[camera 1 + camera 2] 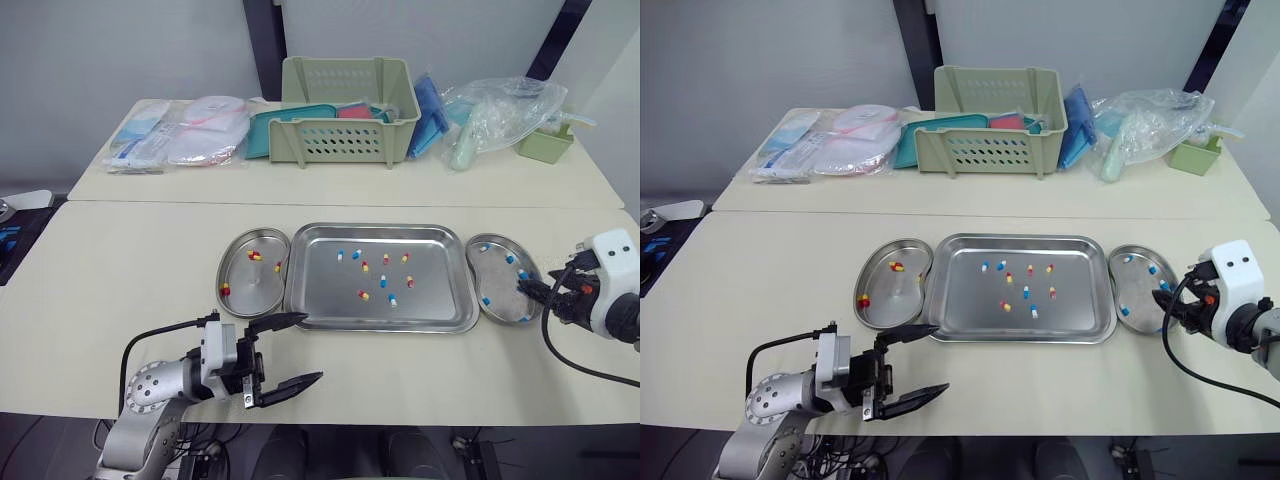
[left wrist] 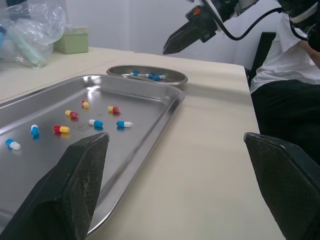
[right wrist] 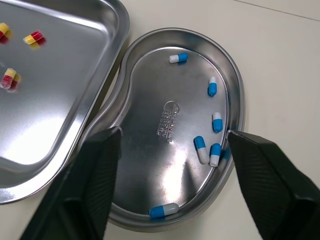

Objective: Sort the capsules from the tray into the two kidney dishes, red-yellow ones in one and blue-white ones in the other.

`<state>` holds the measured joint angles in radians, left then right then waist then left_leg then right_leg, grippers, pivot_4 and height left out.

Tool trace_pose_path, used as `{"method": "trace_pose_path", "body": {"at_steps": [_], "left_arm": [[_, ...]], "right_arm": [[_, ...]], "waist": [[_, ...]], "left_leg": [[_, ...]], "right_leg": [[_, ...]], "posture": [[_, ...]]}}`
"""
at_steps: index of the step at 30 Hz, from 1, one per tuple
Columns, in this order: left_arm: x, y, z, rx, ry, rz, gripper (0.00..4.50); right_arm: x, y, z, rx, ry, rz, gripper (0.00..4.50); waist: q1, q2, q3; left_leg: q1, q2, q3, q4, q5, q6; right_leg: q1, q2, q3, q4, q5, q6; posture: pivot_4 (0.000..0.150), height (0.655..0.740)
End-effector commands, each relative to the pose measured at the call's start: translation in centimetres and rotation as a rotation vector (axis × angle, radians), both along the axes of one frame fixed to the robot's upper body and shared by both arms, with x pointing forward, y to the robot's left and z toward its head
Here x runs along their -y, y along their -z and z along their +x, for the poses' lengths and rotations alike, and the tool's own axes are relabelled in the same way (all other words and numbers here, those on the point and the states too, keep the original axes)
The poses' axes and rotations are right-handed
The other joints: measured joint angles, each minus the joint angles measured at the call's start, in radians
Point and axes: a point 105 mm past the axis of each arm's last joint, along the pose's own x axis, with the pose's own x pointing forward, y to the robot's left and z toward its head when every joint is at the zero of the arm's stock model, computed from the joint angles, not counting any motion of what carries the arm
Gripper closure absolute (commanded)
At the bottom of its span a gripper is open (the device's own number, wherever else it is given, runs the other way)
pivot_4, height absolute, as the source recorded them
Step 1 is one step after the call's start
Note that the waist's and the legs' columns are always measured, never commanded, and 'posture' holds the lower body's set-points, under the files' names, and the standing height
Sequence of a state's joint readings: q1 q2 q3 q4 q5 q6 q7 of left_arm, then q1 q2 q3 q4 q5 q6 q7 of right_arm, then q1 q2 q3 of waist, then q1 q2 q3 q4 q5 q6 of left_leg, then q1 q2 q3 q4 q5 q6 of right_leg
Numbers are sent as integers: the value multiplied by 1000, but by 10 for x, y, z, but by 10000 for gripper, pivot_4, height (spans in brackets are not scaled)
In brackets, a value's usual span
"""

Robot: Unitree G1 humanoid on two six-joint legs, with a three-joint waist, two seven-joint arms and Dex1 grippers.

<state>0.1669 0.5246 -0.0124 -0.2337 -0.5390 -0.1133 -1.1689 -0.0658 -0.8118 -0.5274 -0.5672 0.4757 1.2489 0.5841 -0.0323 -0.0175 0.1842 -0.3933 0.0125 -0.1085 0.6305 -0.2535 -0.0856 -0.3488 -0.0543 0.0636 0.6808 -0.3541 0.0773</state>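
- Head stereo pair: set high over the near edge of the desk (image 1: pixel 120 290), facing forward and down. It takes in the tray (image 1: pixel 320 280), the left kidney dish (image 1: pixel 250 290), the right kidney dish (image 1: pixel 500 288) and the rear table (image 1: pixel 350 185). The two eyes show one scene, slightly offset.
- Left wrist camera: low over the desk off the tray's near left corner, looking across the tray to the right kidney dish and the right gripper (image 2: pixel 180 41).
- Right wrist camera: close above the right kidney dish, looking down, with the tray's right edge alongside.
- All views share the tray and the right kidney dish.
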Motion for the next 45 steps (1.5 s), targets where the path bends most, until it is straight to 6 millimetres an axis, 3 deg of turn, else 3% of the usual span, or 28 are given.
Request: {"method": "trace_pose_path", "body": {"at_steps": [1,5,8,13,17,19,26,32,35,45], "left_arm": [[-6,-12,7,-24,-86,-4,0],[-25,-10,21,-95,-262,65,0],[-52,-5,27,-156,-407,136,0],[-114,-13,27,-168,-607,174,0],[-186,-7,15,-215,-809,280,0],[-211,-3,8,-232,-860,329,0],[-247,8,-3,-261,-943,387,0],[-246,9,-6,-249,-941,392,0],[-228,5,-5,-247,-887,347,0],[-96,-6,-13,-186,-587,181,0]], "right_arm": [[-2,-18,-6,81,-80,-59,125],[4,-16,-14,148,-173,-159,125],[10,-11,-22,172,-264,-220,125],[30,-1,-41,127,-388,-323,125],[59,3,-52,89,-402,-354,125],[70,4,-54,86,-384,-357,125],[94,7,-63,42,-359,-322,125],[96,11,-66,20,-372,-323,125],[99,13,-67,14,-361,-328,125],[104,21,-75,-17,-352,-323,125]], "waist": [[1,0,0],[1,0,0],[1,0,0],[-1,0,0],[-2,-1,0],[-2,-1,0],[-1,-1,1],[-1,-1,0],[-1,-1,0],[0,-1,0]], "left_leg": [[0,0,0,0,0,0],[0,0,0,0,0,0],[0,0,0,0,0,0],[1,0,0,0,0,0],[4,0,1,0,0,0],[8,0,1,-1,0,0],[10,0,2,-2,0,0],[10,0,2,-2,0,0],[10,1,2,-2,0,0],[11,0,2,-1,0,0]], "right_leg": [[0,0,0,0,0,0],[0,0,0,0,0,0],[1,0,0,0,0,0],[1,0,0,0,0,0],[4,0,0,-1,0,0],[7,0,0,-1,0,0],[9,0,1,-2,0,0],[9,0,1,-2,0,0],[9,0,1,-2,0,0],[12,-1,2,-2,0,0]], "posture": [[1500,7400],[1500,7400],[1500,7400],[1500,7400],[1500,7400],[1500,7400],[1500,7400],[1500,7400],[1500,7400],[1500,7400]]}}
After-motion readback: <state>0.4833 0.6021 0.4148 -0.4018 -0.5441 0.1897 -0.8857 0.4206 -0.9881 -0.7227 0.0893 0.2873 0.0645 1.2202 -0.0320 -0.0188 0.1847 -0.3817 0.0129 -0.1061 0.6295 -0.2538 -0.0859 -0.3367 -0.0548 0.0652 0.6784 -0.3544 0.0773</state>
